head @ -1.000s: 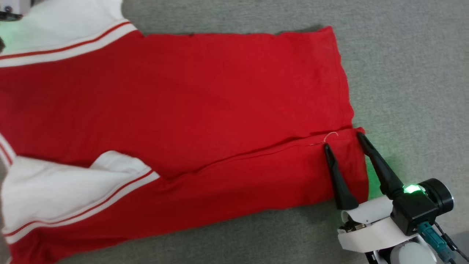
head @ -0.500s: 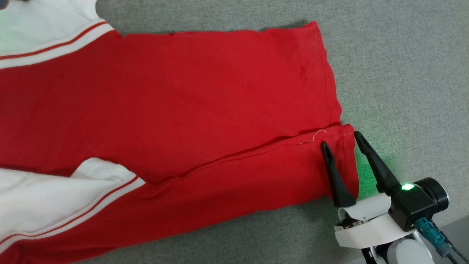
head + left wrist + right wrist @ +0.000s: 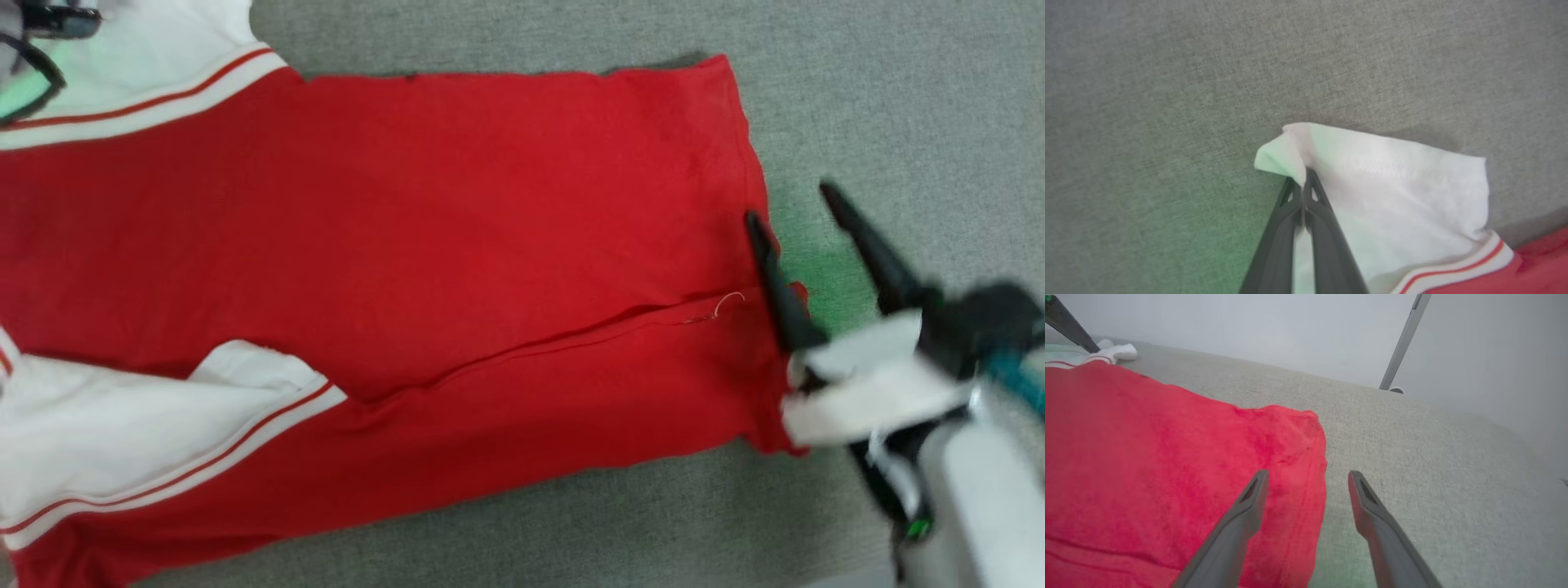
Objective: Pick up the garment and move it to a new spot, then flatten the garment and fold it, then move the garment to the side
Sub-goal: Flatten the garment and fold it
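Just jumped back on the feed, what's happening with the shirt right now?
The red shirt lies spread on the grey surface, with its near side folded in over the body. The left gripper is shut on the edge of the far white sleeve. The right gripper is open at the bottom hem, one finger over the red cloth and the other over the bare surface, holding nothing.
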Robot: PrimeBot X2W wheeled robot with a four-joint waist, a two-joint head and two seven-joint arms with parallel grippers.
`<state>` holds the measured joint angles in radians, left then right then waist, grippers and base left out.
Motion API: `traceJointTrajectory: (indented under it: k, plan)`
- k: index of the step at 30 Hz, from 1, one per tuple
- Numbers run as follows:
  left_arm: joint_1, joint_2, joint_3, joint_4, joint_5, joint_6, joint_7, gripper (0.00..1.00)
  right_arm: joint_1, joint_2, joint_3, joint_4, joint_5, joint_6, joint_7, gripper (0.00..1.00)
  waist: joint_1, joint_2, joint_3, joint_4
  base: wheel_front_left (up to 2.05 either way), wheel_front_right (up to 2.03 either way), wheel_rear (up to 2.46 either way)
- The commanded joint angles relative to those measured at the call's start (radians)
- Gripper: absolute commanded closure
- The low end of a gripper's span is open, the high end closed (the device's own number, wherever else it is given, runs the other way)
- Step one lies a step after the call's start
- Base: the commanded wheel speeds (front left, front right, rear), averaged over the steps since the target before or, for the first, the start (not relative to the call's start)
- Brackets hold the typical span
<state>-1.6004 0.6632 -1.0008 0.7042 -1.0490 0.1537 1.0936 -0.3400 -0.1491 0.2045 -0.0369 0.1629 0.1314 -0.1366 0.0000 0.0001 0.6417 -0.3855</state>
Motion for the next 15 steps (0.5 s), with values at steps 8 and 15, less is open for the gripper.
traceJointTrajectory:
  k: [8, 15]
  plan:
    - [0.045, -0.044, -0.009, 0.025, -0.023, -0.027, -0.015, 1.00, -0.337, -0.148, 0.089, 0.119, 0.222, -0.002, 0.417, 0.00, 0.0000, -0.0001, 0.004, 0.027, 0.00, 0.00, 0.00]
    - [0.031, -0.076, -0.012, 0.048, -0.020, -0.044, -0.033, 1.00, -0.550, -0.173, 0.199, 0.311, 0.433, -0.001, 0.717, 0.00, 0.0000, -0.0001, 0.021, 0.050, 0.00, 0.00, 0.00]
